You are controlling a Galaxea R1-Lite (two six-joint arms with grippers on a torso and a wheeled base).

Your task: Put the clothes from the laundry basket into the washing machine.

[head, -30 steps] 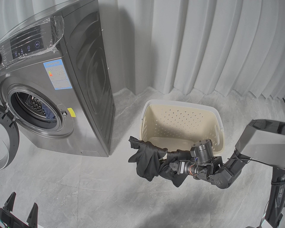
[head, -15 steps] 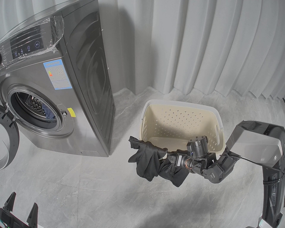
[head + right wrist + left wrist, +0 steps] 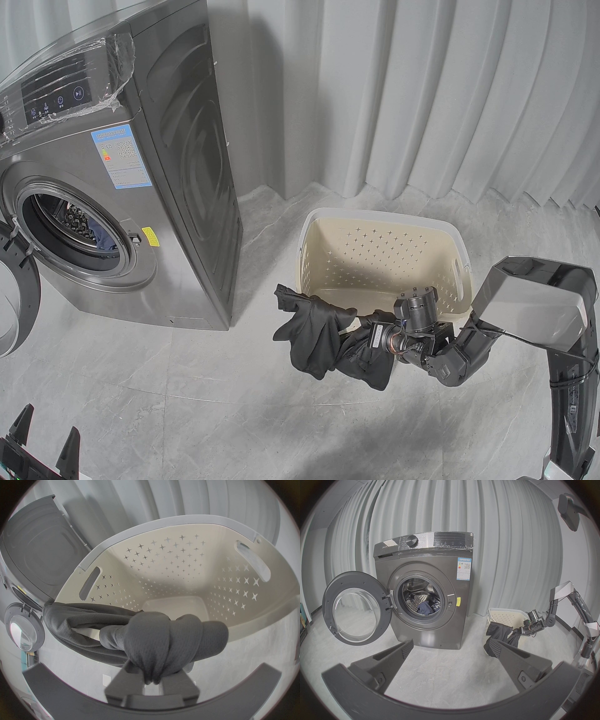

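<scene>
Lower centre, across near rim of cream perforated plastic laundry basket (image 3: 381, 217): holds dark grey knit garment (image 3: 312, 334) clamped in right gripper (image 3: 152, 681) | risks trailing folds snagging rim, tipping basket | could slip loose.

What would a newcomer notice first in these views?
The dark garment bunched in the right gripper, hanging over the near rim of the cream laundry basket. Next, the grey washing machine to the left, its round door swung open and clothes in the drum.
</scene>
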